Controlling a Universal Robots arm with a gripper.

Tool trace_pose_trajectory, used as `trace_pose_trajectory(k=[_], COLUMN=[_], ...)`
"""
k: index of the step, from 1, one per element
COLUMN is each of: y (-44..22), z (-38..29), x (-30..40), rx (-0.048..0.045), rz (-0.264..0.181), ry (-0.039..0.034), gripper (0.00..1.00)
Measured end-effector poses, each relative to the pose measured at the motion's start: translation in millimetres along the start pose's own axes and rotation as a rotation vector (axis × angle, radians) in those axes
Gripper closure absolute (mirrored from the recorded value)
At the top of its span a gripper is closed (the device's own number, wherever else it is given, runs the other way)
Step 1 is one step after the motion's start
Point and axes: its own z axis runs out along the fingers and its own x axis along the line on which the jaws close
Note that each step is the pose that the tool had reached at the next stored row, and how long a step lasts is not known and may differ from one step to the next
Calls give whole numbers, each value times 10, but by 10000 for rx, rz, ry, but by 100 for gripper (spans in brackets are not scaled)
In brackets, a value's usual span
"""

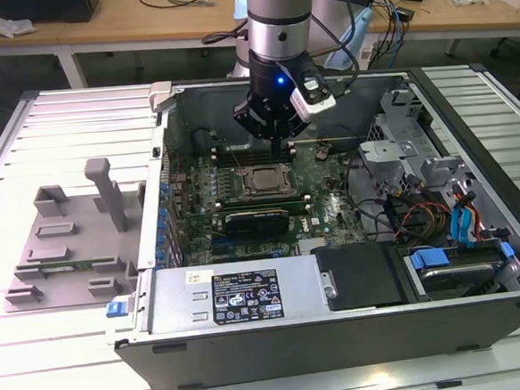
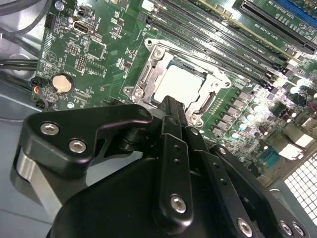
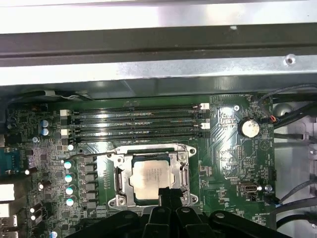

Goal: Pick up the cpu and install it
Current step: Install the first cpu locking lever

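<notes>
- Hovering inside the open case [image 1: 253, 347], the gripper [image 1: 274, 139] hangs low over the board [image 1: 332, 199], just beside the socket [image 1: 261, 181].
- Its fingers [image 3: 162, 197] are pressed together tip to tip, with nothing held between them.
- The cpu [image 3: 151, 174] lies flat in the socket, silver top up, with the metal frame [image 3: 123, 181] around it.
- In both wrist views the closed tips overlap one edge of the cpu. Whether they touch it or sit just above it, I cannot tell.
- Long slots [image 3: 133, 124] run in a row beside the socket, between it and the case wall. A coin cell [image 3: 249, 128] sits on the board near their ends.
- On the table [image 1: 40, 371], a grey tray [image 1: 68, 253] with upright posts rests at the exterior view's left of the case, well apart from the gripper.
</notes>
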Motion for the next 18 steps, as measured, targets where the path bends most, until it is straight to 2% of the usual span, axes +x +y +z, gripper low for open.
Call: trace_pose_trajectory(k=[5,10,14,18], y=[-2,10,57,73], z=[-2,-6,-8,-3], x=[21,209,381,483], rx=[3,3,-2,-3], rz=[0,0,0,0], ry=[2,2,1,1], gripper=[89,89,89,89])
